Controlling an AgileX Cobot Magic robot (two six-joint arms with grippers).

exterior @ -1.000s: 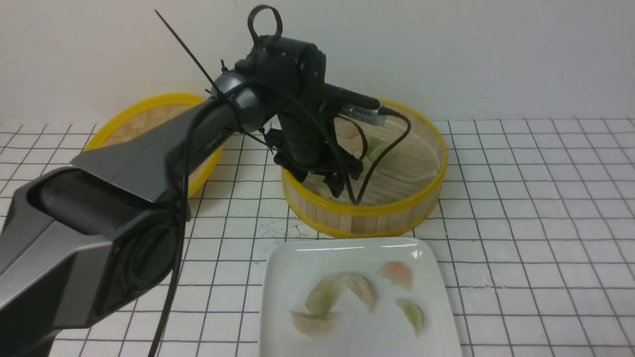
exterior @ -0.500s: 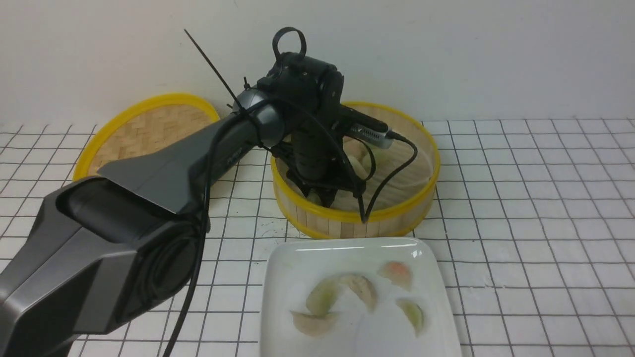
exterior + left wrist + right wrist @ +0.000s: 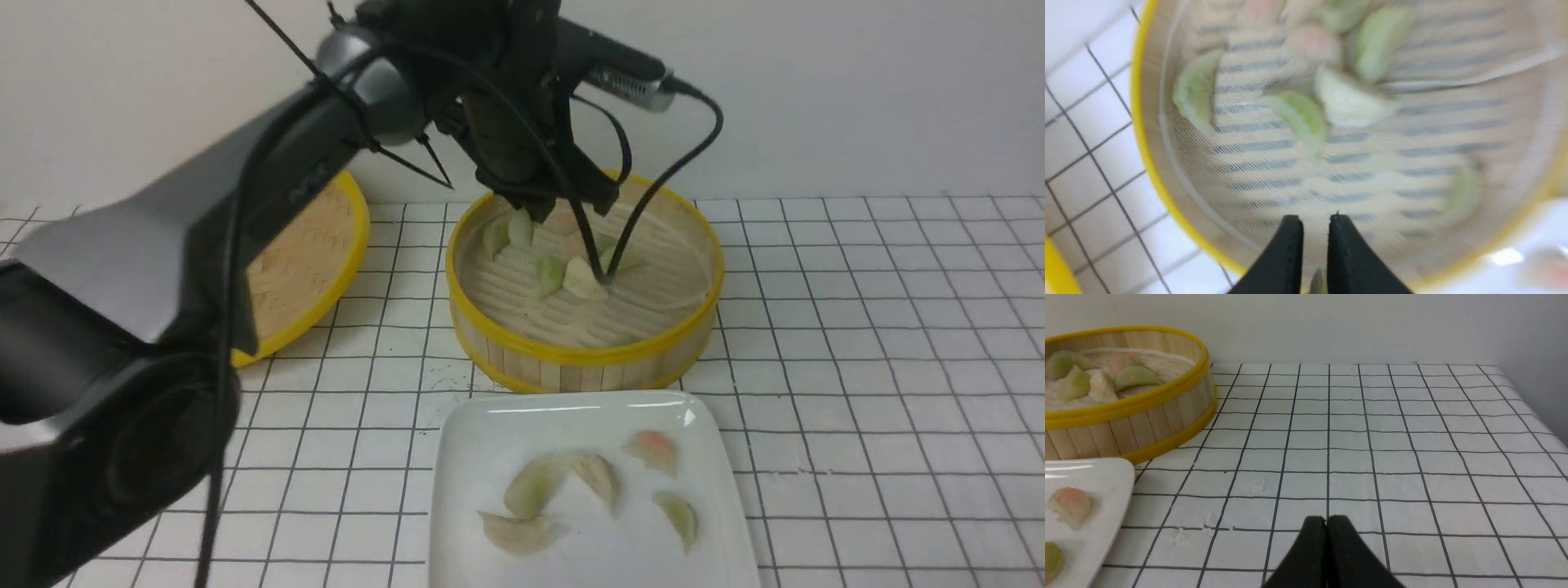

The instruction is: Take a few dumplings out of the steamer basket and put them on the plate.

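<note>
Left pincer (image 3: 529,214) hangs over the steamer basket (image 3: 584,363), seemingly pinching a green dumpling (image 3: 520,230); I'd clear the rim, then lower onto bare plate (image 3: 490,425). Left wrist: jaws nearly together, green sliver between. Right wrist: right pincer (image 3: 1327,522) closed, empty.

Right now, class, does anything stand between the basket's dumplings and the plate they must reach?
Only the steamer basket's own front wall, which the dumplings must be lifted over. Nothing visible lies between it and the plate.
</note>
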